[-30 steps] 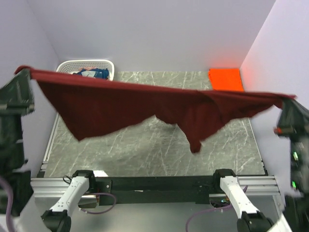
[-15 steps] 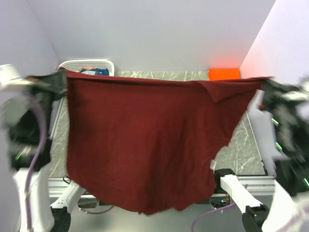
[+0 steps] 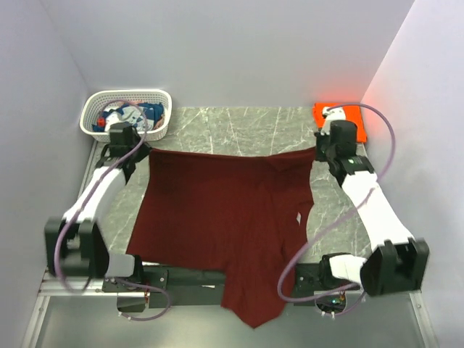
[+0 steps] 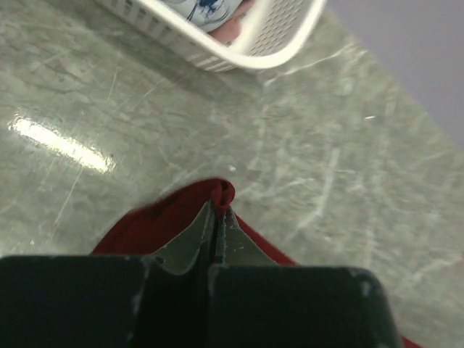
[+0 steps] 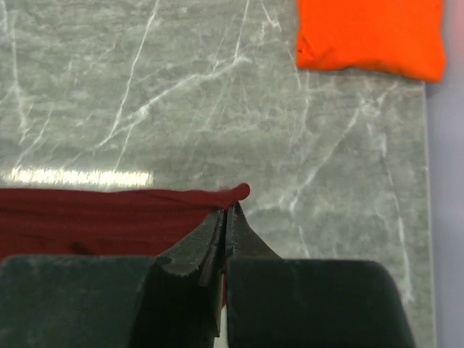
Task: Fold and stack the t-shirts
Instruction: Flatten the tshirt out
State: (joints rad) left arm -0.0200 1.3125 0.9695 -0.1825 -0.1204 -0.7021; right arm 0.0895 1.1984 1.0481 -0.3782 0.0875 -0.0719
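The dark maroon t-shirt (image 3: 225, 217) is held spread over the grey marble table, its near end hanging over the front edge. My left gripper (image 3: 145, 154) is shut on its far left corner (image 4: 221, 192). My right gripper (image 3: 317, 154) is shut on its far right corner (image 5: 235, 193). Both corners are still held above the table surface. The bright orange t-shirt (image 3: 339, 117) lies folded at the far right corner, also in the right wrist view (image 5: 370, 35). The blue t-shirt with white print (image 3: 134, 114) lies in the basket.
The white lattice basket (image 3: 125, 98) stands at the far left corner, just beyond my left gripper; its rim shows in the left wrist view (image 4: 246, 51). Walls close in the left, back and right sides. Bare marble (image 3: 239, 130) lies beyond the maroon shirt.
Both grippers have come down and forward from held high in the air. The maroon shirt, which hung stretched between them, now slopes down from them, its far edge still held above the table.
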